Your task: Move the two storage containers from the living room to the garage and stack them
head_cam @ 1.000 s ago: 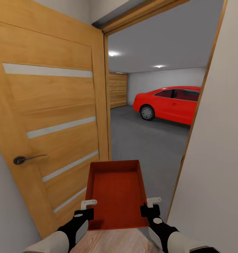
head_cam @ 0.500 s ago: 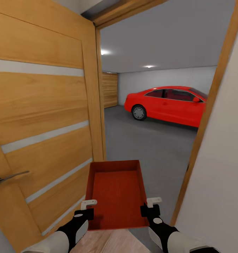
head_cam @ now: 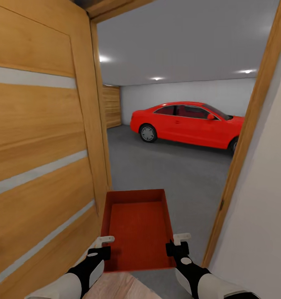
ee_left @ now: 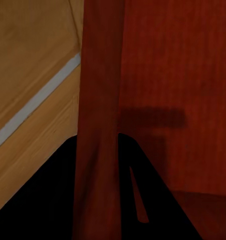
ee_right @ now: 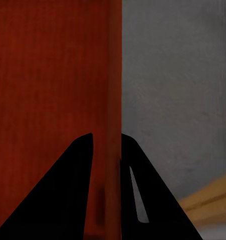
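Pale wood planking (head_cam: pixel 115 288) is seen just beneath the arms, giving way at the threshold to the dark grey concrete floor (head_cam: pixel 173 170) of the garage beyond. One orange-red storage container (head_cam: pixel 137 226) is carried level between the two grippers, open top upward and empty. The left gripper (head_cam: pixel 99 248) is closed on its left wall near the rear corner, and the right gripper (head_cam: pixel 177 245) is clamped on the right wall opposite; in each wrist view a thin red wall is seen pinched between the dark jaws. Just beside the left gripper, the open wooden door (head_cam: pixel 40 145) with pale horizontal strips stands close to the container's left wall. To the right of the right gripper the door frame (head_cam: pixel 244 149) and a white wall (head_cam: pixel 260 232) are near. Well ahead, a red car (head_cam: pixel 186 123) is parked before a white back wall, with a slatted wooden door (head_cam: pixel 112 106) at far left.

The carrying step is judged to be in hand. Next, the doorway must be passed squarely, then the container lowered onto bare concrete.
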Available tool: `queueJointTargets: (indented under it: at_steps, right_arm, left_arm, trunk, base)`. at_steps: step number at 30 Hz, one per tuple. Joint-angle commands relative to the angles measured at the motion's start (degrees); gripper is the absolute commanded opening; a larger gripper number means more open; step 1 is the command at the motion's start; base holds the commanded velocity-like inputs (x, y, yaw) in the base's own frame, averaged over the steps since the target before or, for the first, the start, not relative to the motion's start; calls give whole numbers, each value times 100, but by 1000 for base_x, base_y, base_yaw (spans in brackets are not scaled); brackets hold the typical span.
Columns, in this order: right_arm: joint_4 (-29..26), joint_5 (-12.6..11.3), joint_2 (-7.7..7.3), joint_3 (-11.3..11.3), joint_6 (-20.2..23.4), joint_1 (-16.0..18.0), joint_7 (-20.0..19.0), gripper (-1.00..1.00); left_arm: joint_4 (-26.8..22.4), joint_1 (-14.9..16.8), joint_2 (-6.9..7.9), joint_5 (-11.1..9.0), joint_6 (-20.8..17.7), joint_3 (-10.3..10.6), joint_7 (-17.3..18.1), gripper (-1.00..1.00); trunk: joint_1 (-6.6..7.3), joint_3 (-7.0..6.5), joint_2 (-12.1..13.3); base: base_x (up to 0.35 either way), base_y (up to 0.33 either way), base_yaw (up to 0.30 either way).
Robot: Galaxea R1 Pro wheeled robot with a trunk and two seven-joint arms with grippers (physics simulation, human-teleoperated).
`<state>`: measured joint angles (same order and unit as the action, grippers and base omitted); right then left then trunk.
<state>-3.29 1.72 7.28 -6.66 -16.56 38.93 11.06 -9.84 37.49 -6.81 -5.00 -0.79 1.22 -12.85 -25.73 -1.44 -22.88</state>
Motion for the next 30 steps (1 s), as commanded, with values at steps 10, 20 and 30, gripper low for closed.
queueJointTargets:
  at_steps: [10, 20, 30]
  right_arm:
    - [12, 13, -25, 359, 4, 1, 19, -100]
    - [12, 9, -25, 367, 4, 1, 19, -100]
    - [12, 10, -25, 368, 4, 1, 19, -100]
  left_arm:
    - [-38, 4, 514, -502, -14, -279, -42, -100]
    - [-52, 4, 512, -493, -9, -271, -42, -100]
    - [-71, 4, 505, -493, -9, -263, -42, -100]
  trunk:
    - [-5, 2, -4]
    - [-5, 2, -4]
    - [-5, 2, -4]
  base:
    - [310, 192, -223]
    - [299, 218, -129]
    - [297, 221, -286]
